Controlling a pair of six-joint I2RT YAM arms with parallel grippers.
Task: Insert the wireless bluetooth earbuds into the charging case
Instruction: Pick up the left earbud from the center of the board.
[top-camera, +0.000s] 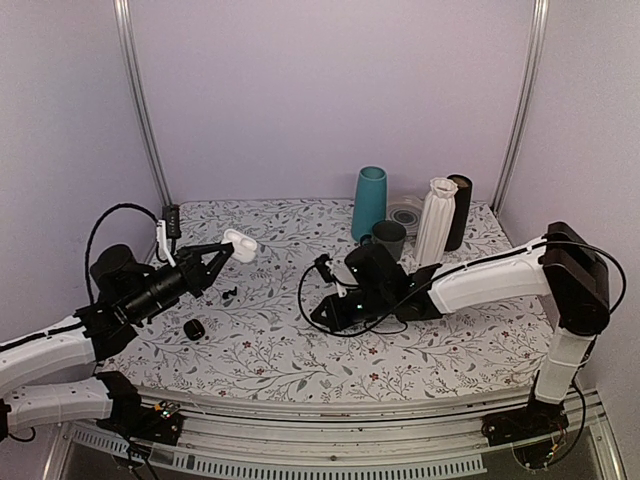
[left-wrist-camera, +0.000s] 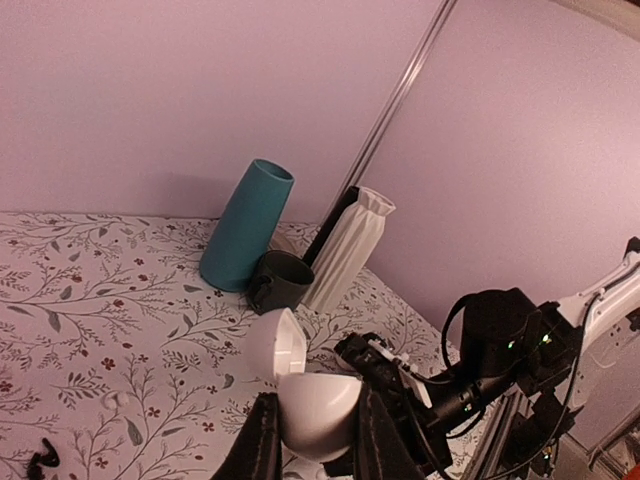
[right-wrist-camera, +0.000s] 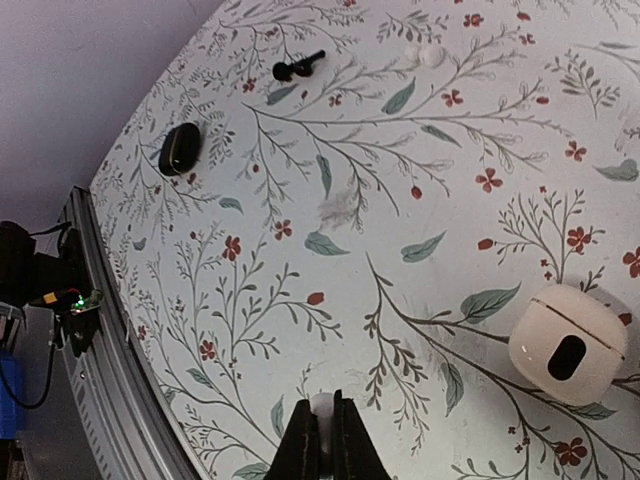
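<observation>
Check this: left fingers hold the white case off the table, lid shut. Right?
Not quite. The left fingers do hold the white case off the table, but its lid is open, tipped back from the body. The left wrist view shows it.

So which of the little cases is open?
The white case held up in the left gripper: its lid is flipped up. The other white case and the black case lie shut on the table.

Open charging case: smooth wht plastic, sl. gloss. Table cover: matt, floral print. Teal vase: matt. Wht vase: ribbed. Frame rails: metal.
</observation>
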